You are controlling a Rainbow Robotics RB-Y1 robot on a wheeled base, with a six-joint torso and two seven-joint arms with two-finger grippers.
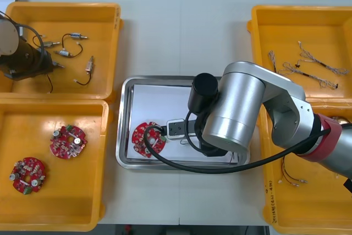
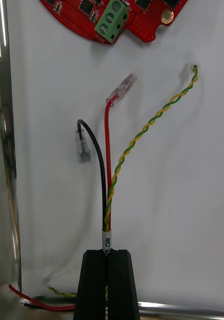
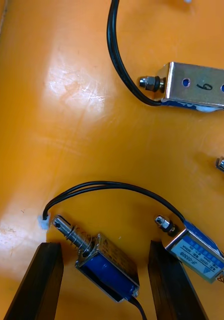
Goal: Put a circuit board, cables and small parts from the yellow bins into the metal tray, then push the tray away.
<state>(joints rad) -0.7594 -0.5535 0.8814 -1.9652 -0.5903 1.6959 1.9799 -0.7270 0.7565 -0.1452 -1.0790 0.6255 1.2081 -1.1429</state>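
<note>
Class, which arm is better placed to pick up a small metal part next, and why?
Left. The left gripper is open around a small part in a bin; the right gripper is over the tray, shut on a cable.

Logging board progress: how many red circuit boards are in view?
3: two boards in the near left yellow bin, one in the metal tray; the right arm may hide more there.

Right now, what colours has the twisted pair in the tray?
Twisted pair: yellow and green; right wrist view.

Left hand (image 3: pixel 104 247) gapes wide — right hand (image 2: pixel 110 255) pinched tight, arm extended.
</note>
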